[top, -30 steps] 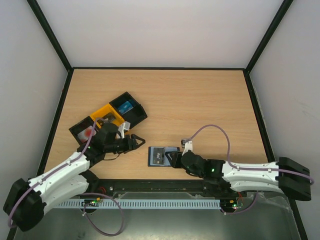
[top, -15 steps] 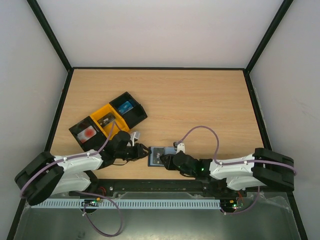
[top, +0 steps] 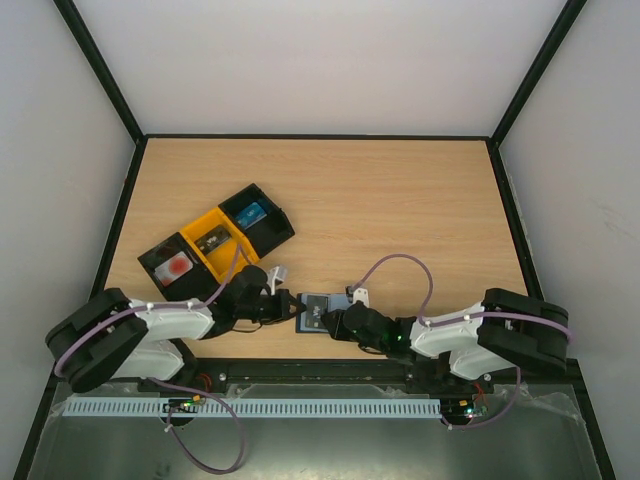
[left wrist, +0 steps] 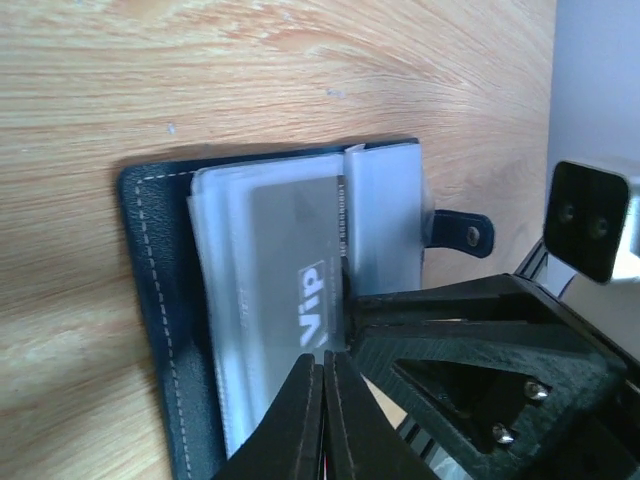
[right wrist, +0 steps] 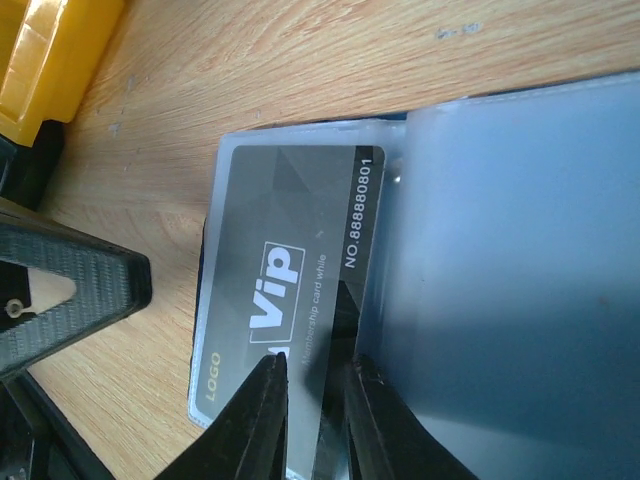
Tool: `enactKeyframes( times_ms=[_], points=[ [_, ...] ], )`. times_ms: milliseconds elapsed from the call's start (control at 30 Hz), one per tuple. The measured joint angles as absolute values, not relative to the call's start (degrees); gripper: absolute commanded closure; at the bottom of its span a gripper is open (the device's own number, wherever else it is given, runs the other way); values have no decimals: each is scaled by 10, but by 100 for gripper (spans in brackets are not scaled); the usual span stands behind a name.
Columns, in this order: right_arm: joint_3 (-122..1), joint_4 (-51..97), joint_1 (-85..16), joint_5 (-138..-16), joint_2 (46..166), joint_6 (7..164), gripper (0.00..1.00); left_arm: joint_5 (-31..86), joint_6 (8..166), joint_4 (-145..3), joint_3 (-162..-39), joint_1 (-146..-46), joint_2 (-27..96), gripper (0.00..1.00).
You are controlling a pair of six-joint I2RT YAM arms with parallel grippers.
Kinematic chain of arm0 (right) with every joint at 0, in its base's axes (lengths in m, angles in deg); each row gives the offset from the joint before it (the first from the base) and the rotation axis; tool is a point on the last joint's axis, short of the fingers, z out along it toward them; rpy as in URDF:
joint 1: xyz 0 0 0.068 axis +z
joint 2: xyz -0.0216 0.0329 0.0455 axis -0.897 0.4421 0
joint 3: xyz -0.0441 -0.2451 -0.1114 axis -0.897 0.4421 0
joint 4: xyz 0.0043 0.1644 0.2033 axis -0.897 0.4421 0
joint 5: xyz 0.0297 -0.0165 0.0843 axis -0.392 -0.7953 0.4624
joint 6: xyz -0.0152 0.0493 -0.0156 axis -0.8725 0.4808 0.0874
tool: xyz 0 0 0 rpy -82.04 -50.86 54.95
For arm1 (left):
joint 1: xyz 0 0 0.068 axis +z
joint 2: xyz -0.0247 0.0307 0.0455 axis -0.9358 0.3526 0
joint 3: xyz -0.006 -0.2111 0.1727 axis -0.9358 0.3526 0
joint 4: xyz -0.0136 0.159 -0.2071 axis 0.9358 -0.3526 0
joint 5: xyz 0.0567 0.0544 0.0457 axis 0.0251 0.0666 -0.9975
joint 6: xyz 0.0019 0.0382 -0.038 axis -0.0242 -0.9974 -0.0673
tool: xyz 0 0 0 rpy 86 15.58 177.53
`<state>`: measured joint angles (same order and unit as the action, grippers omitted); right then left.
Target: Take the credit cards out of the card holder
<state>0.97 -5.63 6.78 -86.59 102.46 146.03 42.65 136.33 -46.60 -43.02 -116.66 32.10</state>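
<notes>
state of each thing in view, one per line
black bifold card holder: open, lying flat
dark vip card: in holder's clear sleeve
left gripper: shut at card's edge
right gripper: narrow gap over sleeve, grip unclear
blue card: in far black tray
white red-marked card: in near black tray

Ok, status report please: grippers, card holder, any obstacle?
Left gripper shut at dark VIP card edge. Right gripper narrowly open, tips on black bifold card holder. Card not out. Nothing blocking.
</notes>
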Motion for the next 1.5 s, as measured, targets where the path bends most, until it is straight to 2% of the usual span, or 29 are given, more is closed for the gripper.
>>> enactKeyframes(
  times_ms=[467, 600, 733, 1500],
  points=[
    [24, -69, 67, -877, 1017, 1482, 79, 421, 1362, -416, -429, -1183, 407, 97],
    [32, -79, 67, -884, 1015, 1497, 79, 416, 1362, -407, -427, -1188, 410, 97],
    [38, -81, 67, -893, 1007, 1513, 75, 409, 1362, -404, -424, -1193, 410, 97],
    [45, -124, 67, -908, 1032, 1554, 76, 393, 1364, -397, -415, -1202, 405, 97]
  ],
)
